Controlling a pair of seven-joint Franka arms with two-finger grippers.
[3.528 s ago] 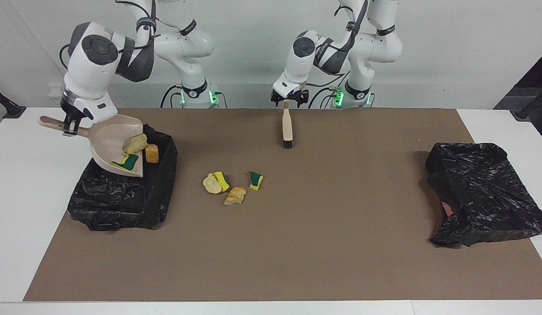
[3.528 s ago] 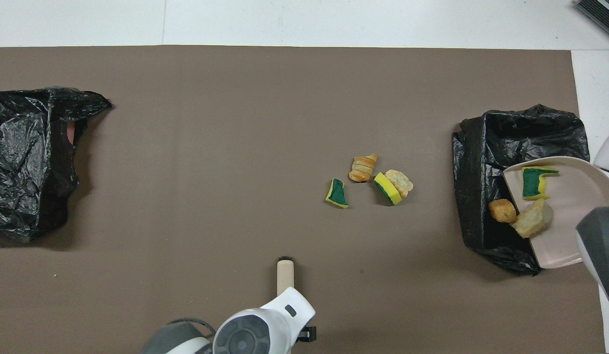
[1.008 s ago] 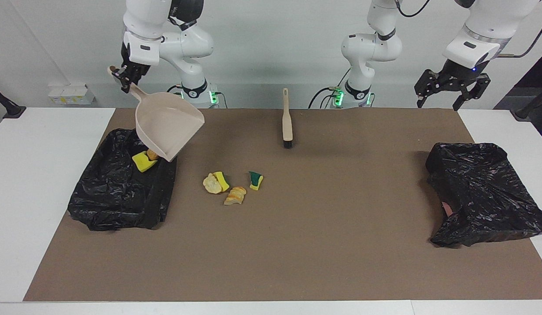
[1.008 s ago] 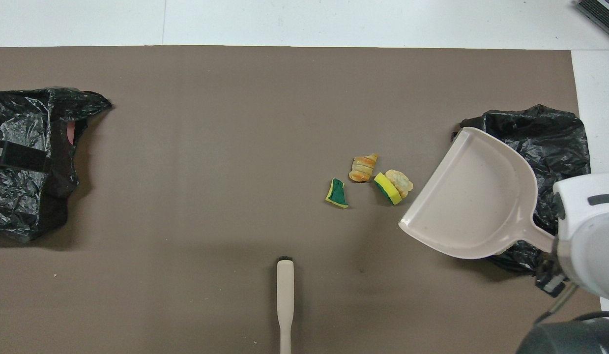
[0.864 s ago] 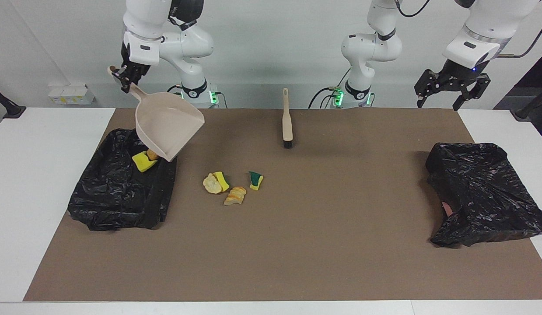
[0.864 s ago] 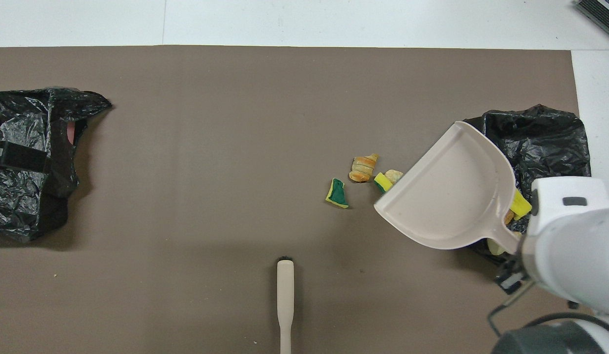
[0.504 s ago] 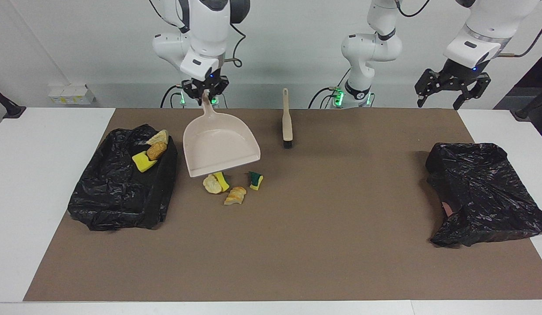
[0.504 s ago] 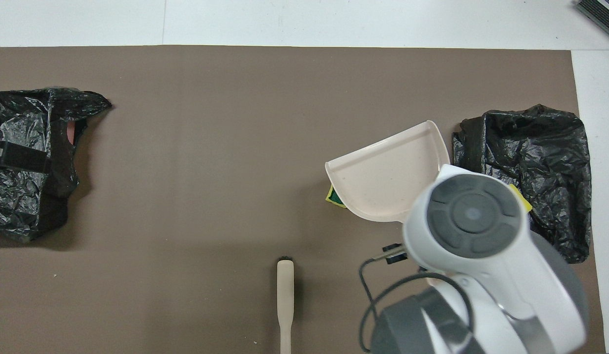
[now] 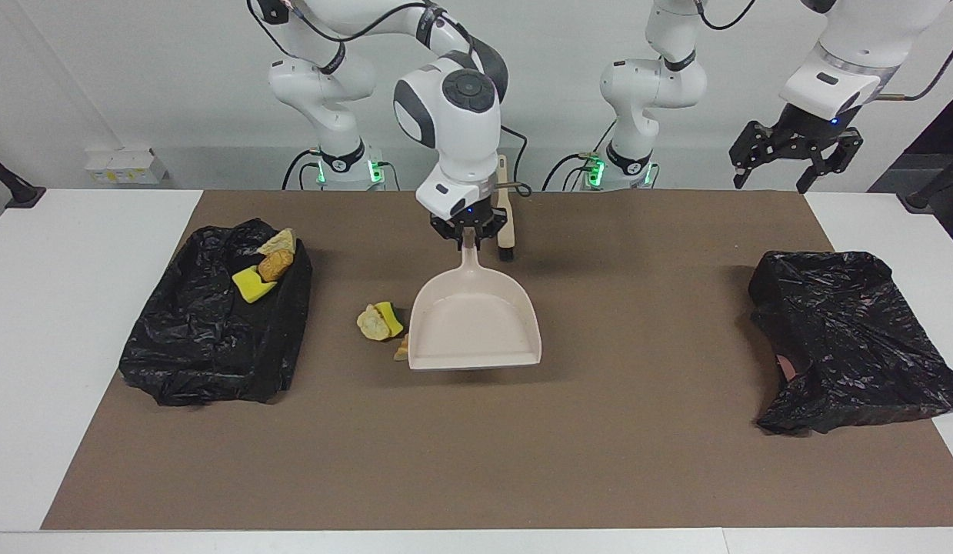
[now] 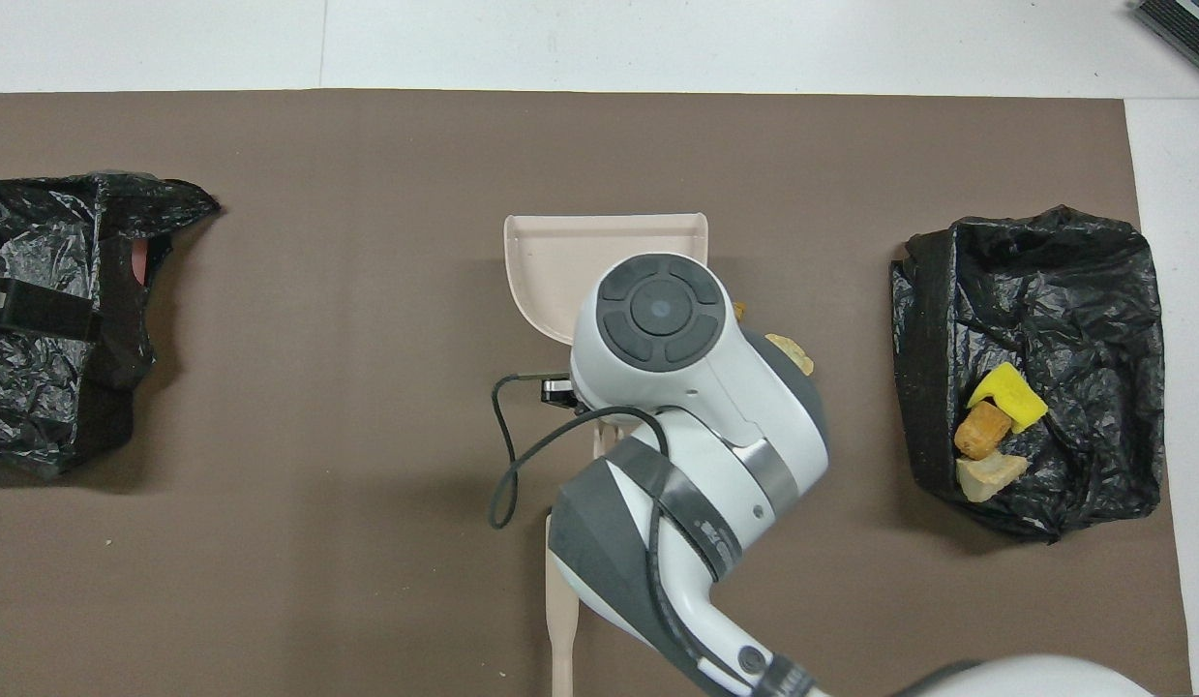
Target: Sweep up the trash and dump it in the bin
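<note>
Your right gripper (image 9: 469, 233) jaws clamp the dustpan (image 9: 476, 323) handle; left gripper (image 9: 788, 158) jaws gape, empty.

dustpan (image 9: 474, 323) over mat (image 9: 599, 462) centre, beside scraps (image 9: 380, 321)

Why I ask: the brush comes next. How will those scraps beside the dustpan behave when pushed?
The scraps look like spongy, crumbly foam, so probably very light and apt to tumble or scatter rather than slide neatly. Their irregular chunky shapes suggest they won't roll far. The dustpan, held by the right gripper, looks stiff enough to stop them.
</note>
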